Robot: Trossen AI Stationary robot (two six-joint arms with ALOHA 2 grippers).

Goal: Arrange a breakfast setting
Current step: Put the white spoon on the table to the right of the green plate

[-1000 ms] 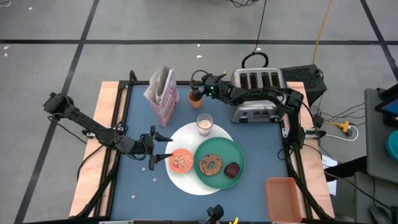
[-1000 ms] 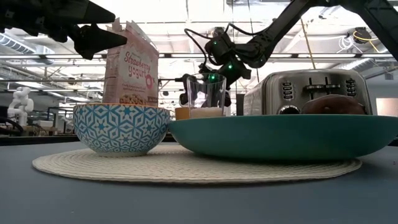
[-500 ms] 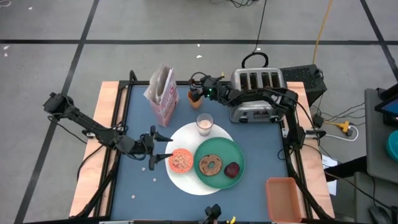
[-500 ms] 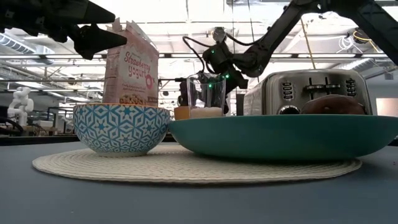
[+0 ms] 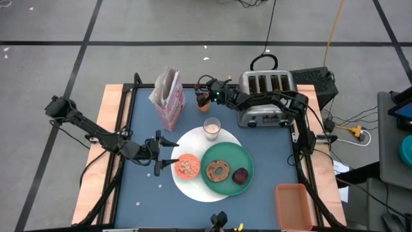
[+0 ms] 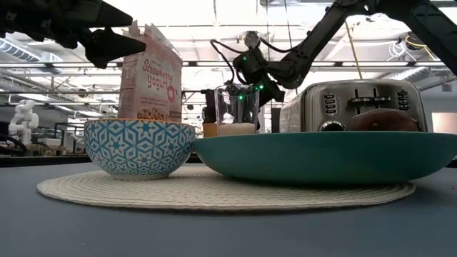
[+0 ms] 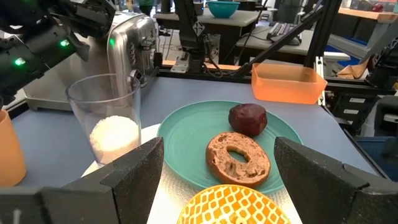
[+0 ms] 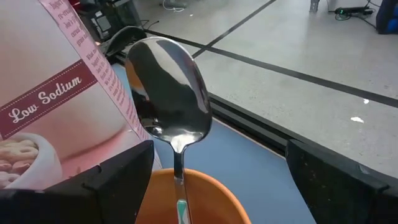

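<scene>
A large white round placemat point(image 5: 193, 188) carries a small orange-patterned bowl point(image 5: 188, 166) and a green plate point(image 5: 226, 152) holding a bagel point(image 5: 217, 170) and a dark-red fruit point(image 5: 240, 175). A milk glass point(image 5: 212, 127) stands at its far rim. A pink cereal box point(image 5: 168, 96) stands upright at the far left. Beside it is an orange cup point(image 5: 203, 100) with a spoon point(image 8: 169, 93) standing in it, bowl end up. My right gripper point(image 5: 208, 96) is open, its fingers on either side of the cup point(image 8: 186, 196). My left gripper point(image 5: 170, 153) is open, just left of the bowl. My right gripper comes level from the table's right, one finger on each side of the orange cup's rim point(image 8: 155, 186). I cannot tell whether either finger touches the cup. The cup stands upright on the table.
A silver four-slot toaster point(image 5: 265, 96) stands at the far right, under my right arm. An orange rectangular bin point(image 5: 295, 205) sits at the near right corner. Bare blue table point(image 5: 145, 187) lies near left of the placemat.
My right gripper has moved a little toward the table's left, closer around the orange cup beside the cereal box. My left gripper has kept still.
</scene>
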